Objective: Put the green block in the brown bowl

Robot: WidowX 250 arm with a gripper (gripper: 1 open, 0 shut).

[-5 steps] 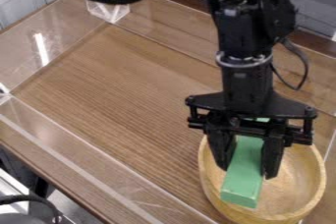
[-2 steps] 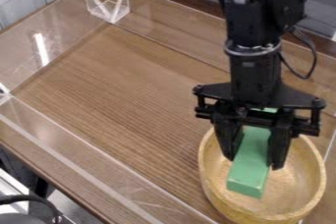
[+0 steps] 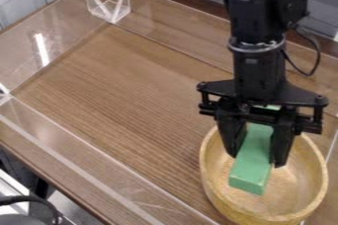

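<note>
The green block [image 3: 252, 169] is a bright green bar held tilted, its lower end down inside the brown bowl [image 3: 306, 195], a light tan wooden bowl at the lower right. My black gripper [image 3: 259, 150] points steeply down over the bowl and is shut on the block's upper part. Its two fingers [image 3: 232, 146] flank the bar. Whether the block's lower end touches the bowl's floor cannot be told.
The bowl stands on a wood-grain tabletop [image 3: 119, 81] enclosed by low clear acrylic walls [image 3: 59, 160]. A clear bracket [image 3: 109, 8] stands at the back left. Black cables trail behind the arm at the upper right.
The arm and block have shifted slightly to the right over the bowl compared with a second ago. Since the more recent frame, almost nothing has moved. The grip is unchanged.
</note>
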